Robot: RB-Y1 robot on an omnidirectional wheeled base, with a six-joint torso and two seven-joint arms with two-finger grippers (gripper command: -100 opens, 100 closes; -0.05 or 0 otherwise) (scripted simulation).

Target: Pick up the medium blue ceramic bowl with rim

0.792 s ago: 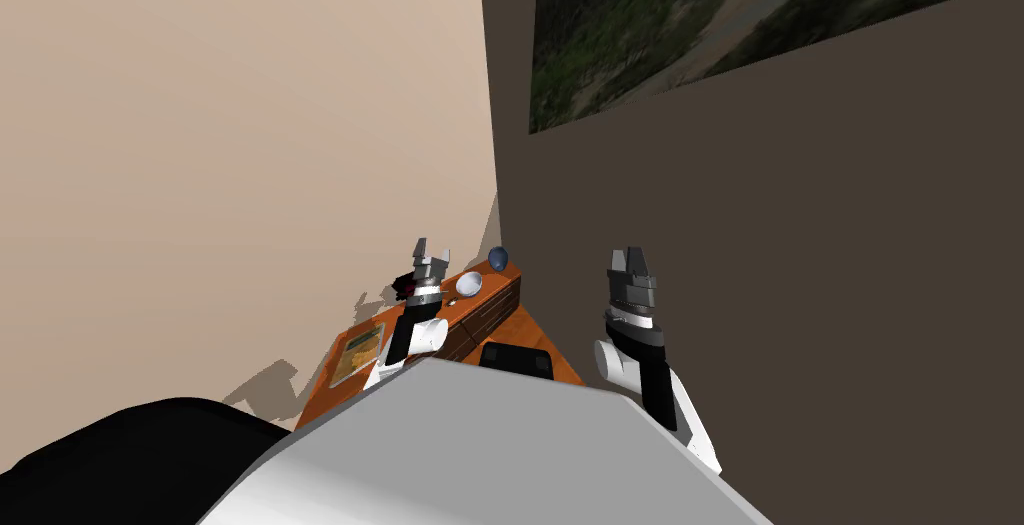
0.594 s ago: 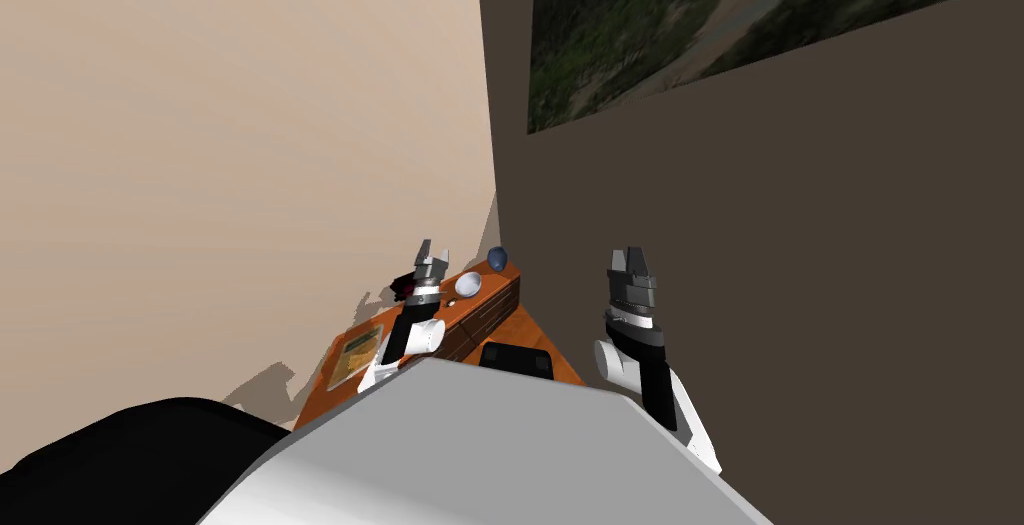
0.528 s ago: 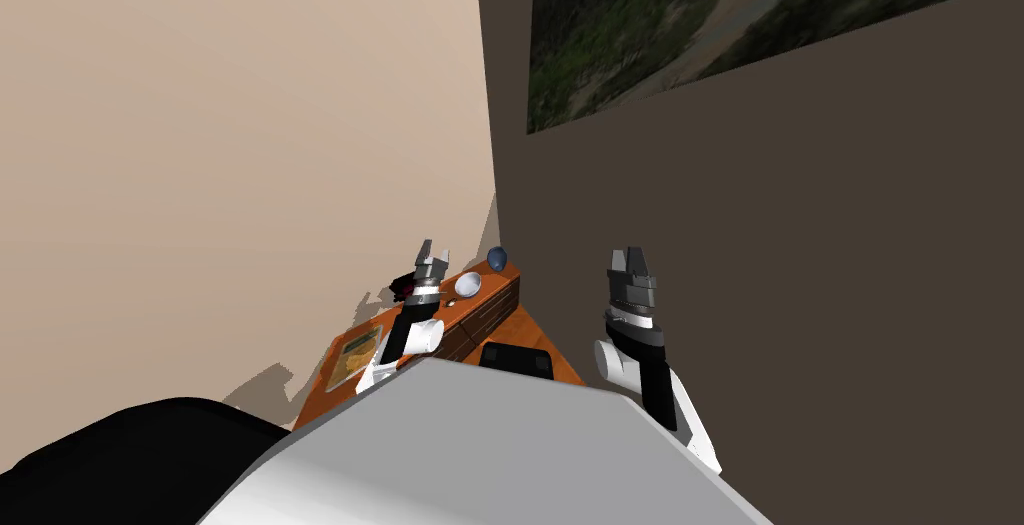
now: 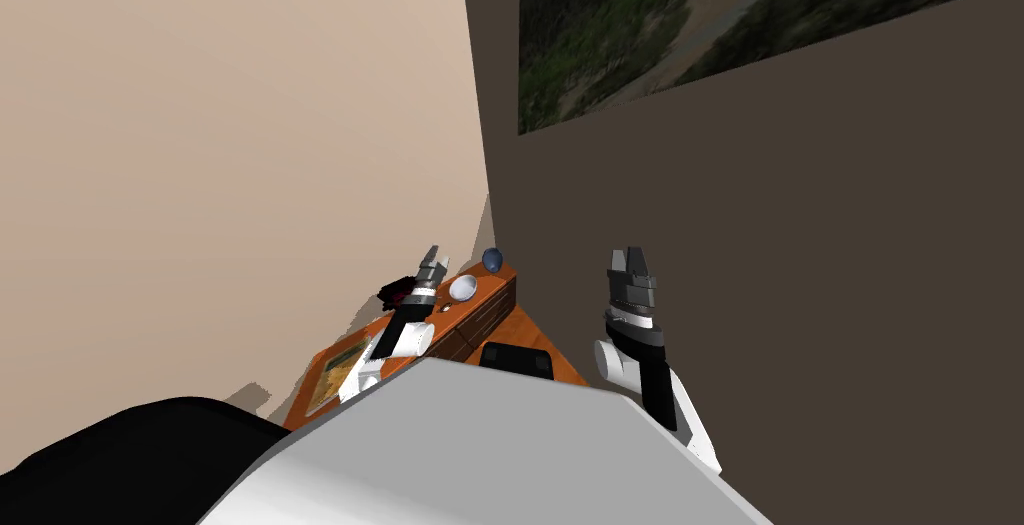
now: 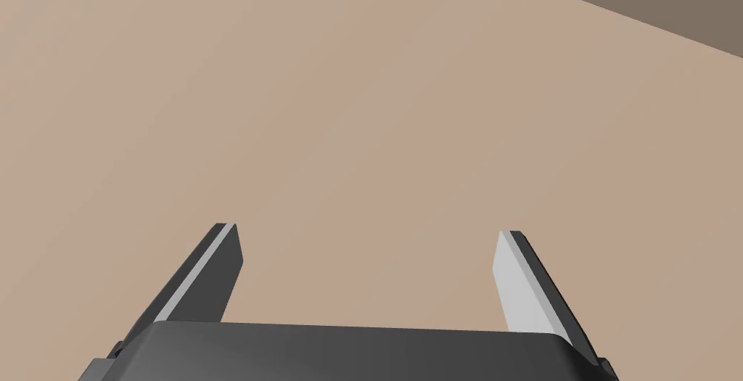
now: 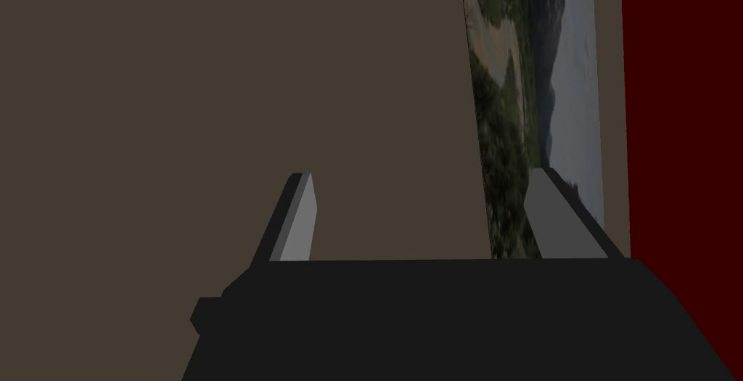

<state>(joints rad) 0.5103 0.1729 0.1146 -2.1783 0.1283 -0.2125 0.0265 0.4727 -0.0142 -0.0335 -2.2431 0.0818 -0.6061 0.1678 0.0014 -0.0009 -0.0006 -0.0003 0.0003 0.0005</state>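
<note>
Left gripper (image 4: 432, 261): we hold it over the orange cabinet (image 4: 492, 291), pointed at the beige wall (image 5: 348, 108). Its fingers (image 5: 519, 282) stand wide apart. Nothing lies between them and nothing touches them.

Blue bowl (image 4: 491, 260): it sits at the far end of the cabinet top, close to the corner where the beige wall meets the dark brown wall (image 4: 800, 249). We cannot tell whether it stands level or tilted. It is apart from the left gripper, with no contact.

White bowl (image 4: 462, 288): it rests on the cabinet top between the left gripper and the blue bowl, just beside the gripper.

A dark object (image 4: 398, 292) of unclear kind lies on the cabinet top, at the left gripper's other side.

Right gripper (image 4: 628, 257): we hold it raised in front of the dark brown wall, well apart from the cabinet. Its jaws are spread wide and hold nothing.
</note>
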